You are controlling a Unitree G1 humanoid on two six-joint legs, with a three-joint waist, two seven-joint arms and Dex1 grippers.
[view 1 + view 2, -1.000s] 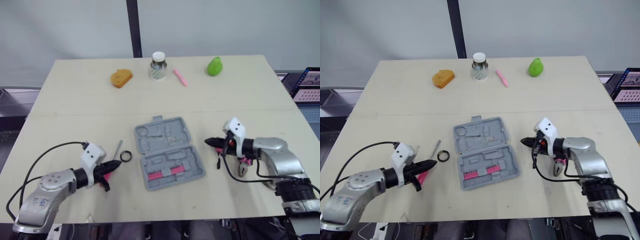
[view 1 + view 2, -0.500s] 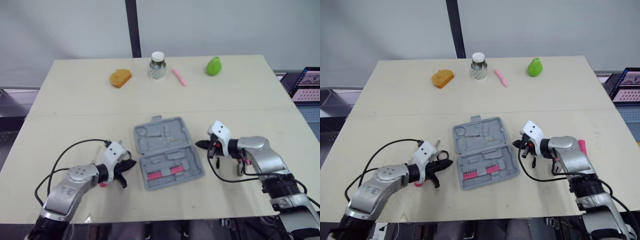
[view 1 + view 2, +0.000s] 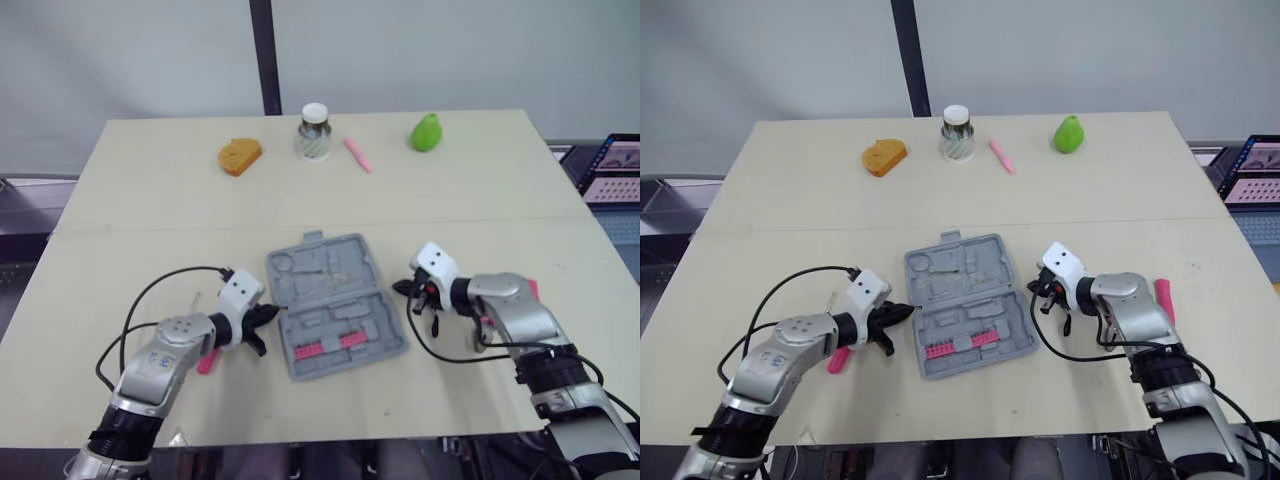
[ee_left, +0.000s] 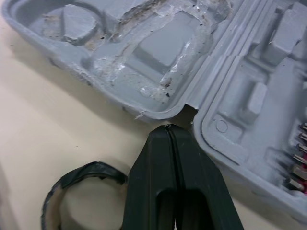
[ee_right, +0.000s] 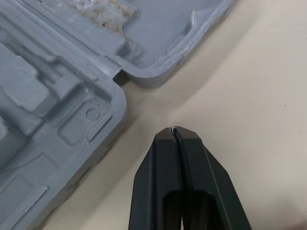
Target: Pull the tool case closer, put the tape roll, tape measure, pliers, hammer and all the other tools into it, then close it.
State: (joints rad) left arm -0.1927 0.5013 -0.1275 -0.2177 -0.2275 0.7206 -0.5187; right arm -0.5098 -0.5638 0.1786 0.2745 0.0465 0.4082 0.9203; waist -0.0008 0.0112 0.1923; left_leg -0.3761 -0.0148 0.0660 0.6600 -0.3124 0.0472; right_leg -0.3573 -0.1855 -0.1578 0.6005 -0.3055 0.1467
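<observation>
Open grey case (image 3: pixel 335 305) lies mid-table. My left gripper (image 4: pixel 168 128), fingers pressed together, has its tip at the case's hinge notch, with the tape roll (image 4: pixel 79 191) just beside. My right gripper (image 5: pixel 173 130), likewise closed and empty, sits near the opposite side. Bread slice (image 3: pixel 240 156), jar (image 3: pixel 314 131) and pear (image 3: pixel 427 131) stand far back.

I've got the beige table (image 3: pixel 150 200): open grey tool case (image 3: pixel 335 305) mid-front, tape roll (image 4: pixel 81 191) just beside it; orange object (image 3: pixel 240 156), jar (image 3: pixel 314 132), pink stick (image 3: pixel 358 154) and green pear (image 3: pixel 427 131) along the far edge.
</observation>
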